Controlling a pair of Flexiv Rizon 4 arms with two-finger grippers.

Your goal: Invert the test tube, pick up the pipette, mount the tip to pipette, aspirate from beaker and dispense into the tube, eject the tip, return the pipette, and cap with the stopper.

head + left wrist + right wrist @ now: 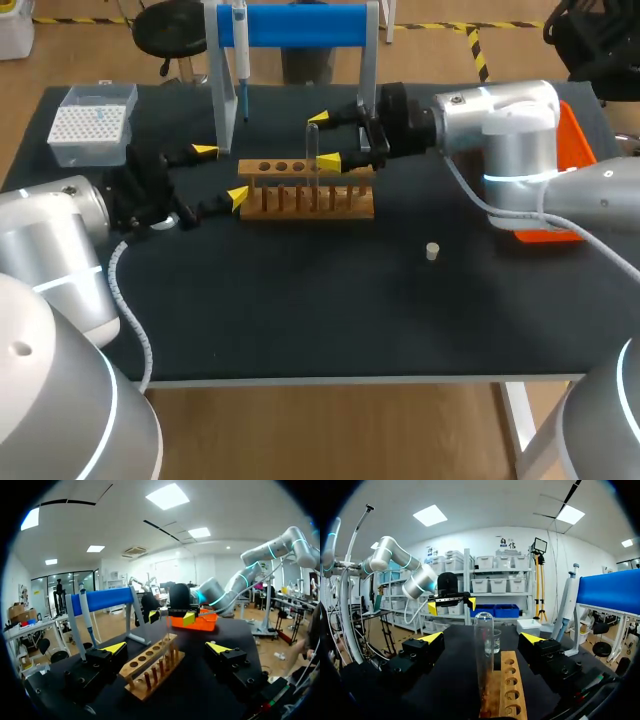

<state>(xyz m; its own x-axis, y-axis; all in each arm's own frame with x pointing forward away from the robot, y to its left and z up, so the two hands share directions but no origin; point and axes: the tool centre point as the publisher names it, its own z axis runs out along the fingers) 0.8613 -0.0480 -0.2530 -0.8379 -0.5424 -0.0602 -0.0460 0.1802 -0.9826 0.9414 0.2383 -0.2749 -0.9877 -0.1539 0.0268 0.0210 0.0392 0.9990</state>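
A clear test tube [312,150] stands in the wooden rack [308,200], rounded end up. My right gripper [325,140] is open around the tube's upper part. In the right wrist view the tube [483,650] rises between the yellow fingertips [532,638] without touching them. My left gripper [222,175] is open at the rack's left end, and the rack [152,667] lies below its fingers. The pipette [241,60] hangs on the blue stand. A small beaker [495,641] shows behind the tube. The stopper [432,251] lies right of the rack.
A white tip box [92,122] sits at the back left. An orange tray [565,170] lies at the right, partly under my right arm. The blue stand [300,25] rises just behind the rack.
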